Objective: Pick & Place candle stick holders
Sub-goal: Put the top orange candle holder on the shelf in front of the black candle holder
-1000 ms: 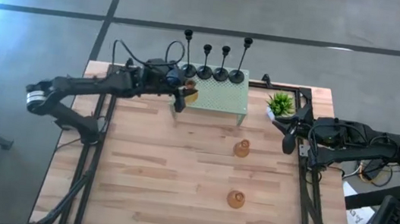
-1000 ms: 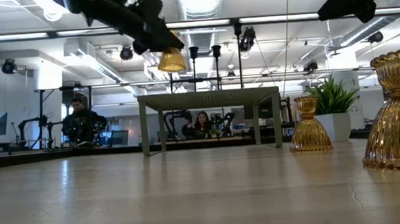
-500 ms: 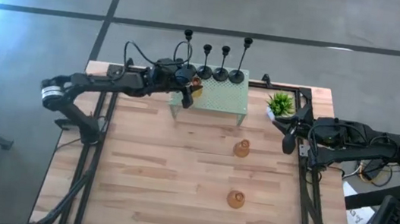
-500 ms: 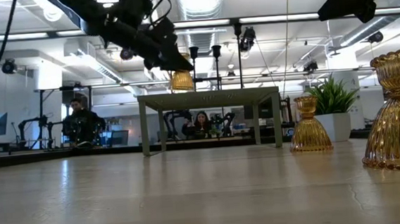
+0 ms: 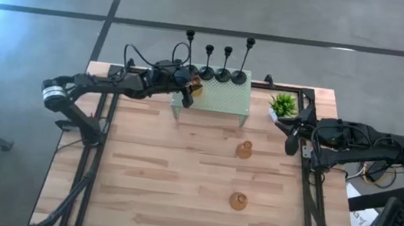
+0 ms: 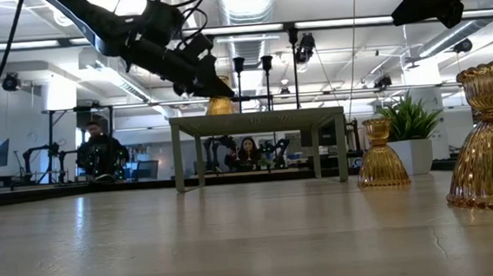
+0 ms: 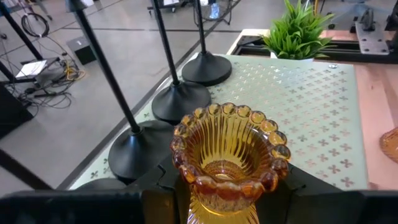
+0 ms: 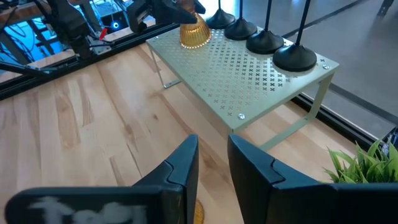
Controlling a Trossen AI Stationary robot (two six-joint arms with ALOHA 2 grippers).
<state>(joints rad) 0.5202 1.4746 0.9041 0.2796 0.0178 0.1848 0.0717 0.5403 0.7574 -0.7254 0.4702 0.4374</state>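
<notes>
At the pale green perforated riser (image 5: 219, 96), beside the black stemmed holders (image 5: 214, 74), the left gripper (image 5: 189, 90), clamped on an amber glass candle holder (image 6: 220, 105), has lowered it onto the top; release seems next, while the right gripper (image 8: 212, 163) waits near the potted plant (image 5: 283, 104), fingers slightly apart.

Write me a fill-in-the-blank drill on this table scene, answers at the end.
1. The left pincer grips an amber ____ holder.
2. On the green perforated shelf stand ____ black stemmed holders.
3. ____ amber holders stand on the wooden table.
4. The right pincer waits near the potted ____.

Answers: glass; four; Two; plant
</notes>
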